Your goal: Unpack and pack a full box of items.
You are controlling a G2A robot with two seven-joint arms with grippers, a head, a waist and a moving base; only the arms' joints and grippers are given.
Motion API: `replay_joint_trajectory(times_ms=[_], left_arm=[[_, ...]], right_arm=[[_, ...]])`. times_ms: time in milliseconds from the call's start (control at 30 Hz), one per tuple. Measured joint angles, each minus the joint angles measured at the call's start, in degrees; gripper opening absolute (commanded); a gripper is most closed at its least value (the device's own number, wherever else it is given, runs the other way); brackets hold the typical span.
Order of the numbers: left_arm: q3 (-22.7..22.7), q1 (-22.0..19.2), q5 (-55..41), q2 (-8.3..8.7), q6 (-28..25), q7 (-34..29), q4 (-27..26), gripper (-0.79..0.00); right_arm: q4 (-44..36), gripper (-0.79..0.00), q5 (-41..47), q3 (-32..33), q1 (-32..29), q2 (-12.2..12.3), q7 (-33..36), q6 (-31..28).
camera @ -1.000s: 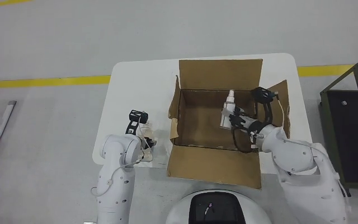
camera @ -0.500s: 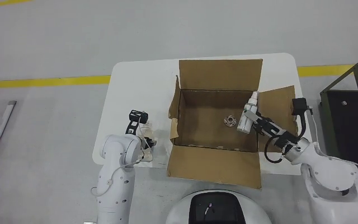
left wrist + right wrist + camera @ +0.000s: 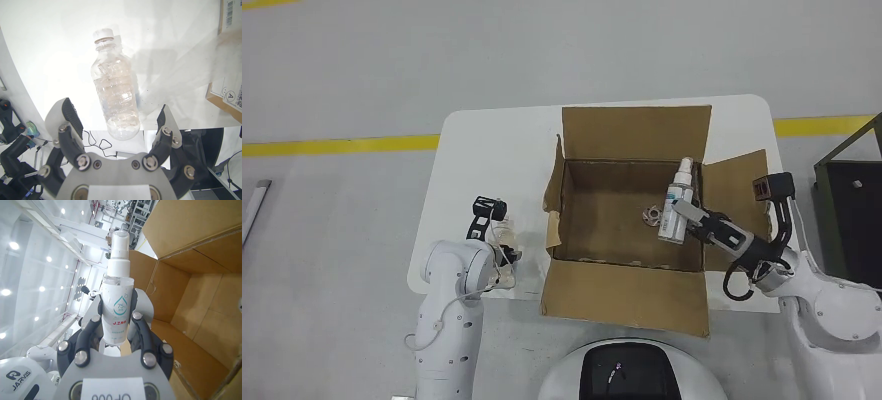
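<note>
Spray (image 3: 676, 203) held over box (image 3: 627, 295) for unpacking
Right gripper (image 3: 117, 306) clamps its body, nozzle pointing ahead; left gripper (image 3: 117, 113) gapes wide, empty, bottle (image 3: 113, 89) just beyond its fingers

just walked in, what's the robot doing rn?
The right gripper holds a spray bottle over the right side of the open cardboard box. One small item lies on the box floor. The left gripper hangs open over a clear water bottle near the table edge, not gripping it.
</note>
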Motion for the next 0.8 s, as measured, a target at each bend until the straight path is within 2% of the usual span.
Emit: replay_joint_trajectory(times_ms=[233, 333, 467, 567, 800], left_arm=[[0.0, 0.0, 0.0, 0.0, 0.0, 0.0, 0.0, 0.0], [0.0, 0.0, 0.0, 0.0, 0.0, 0.0, 0.0, 0.0], [0.0, 0.0, 0.0, 0.0, 0.0, 0.0, 0.0, 0.0], [0.0, 0.0, 0.0, 0.0, 0.0, 0.0, 0.0, 0.0], [0.0, 0.0, 0.0, 0.0, 0.0, 0.0, 0.0, 0.0]], right_arm=[[0.0, -0.785, 0.0, 0.0, 0.0, 0.0, 0.0, 0.0], [-1.06, -0.785, 1.05, 0.72, -0.42, 0.06, -2.44, -0.56], [-4.28, -0.785, 0.55, 6.71, -3.34, 0.35, -11.55, -1.95], [-7.45, -0.785, 0.51, 10.79, -6.52, 0.5, -15.99, -3.25], [-8.54, -0.785, 4.6, 22.15, -13.12, 0.89, -21.56, -4.05]])
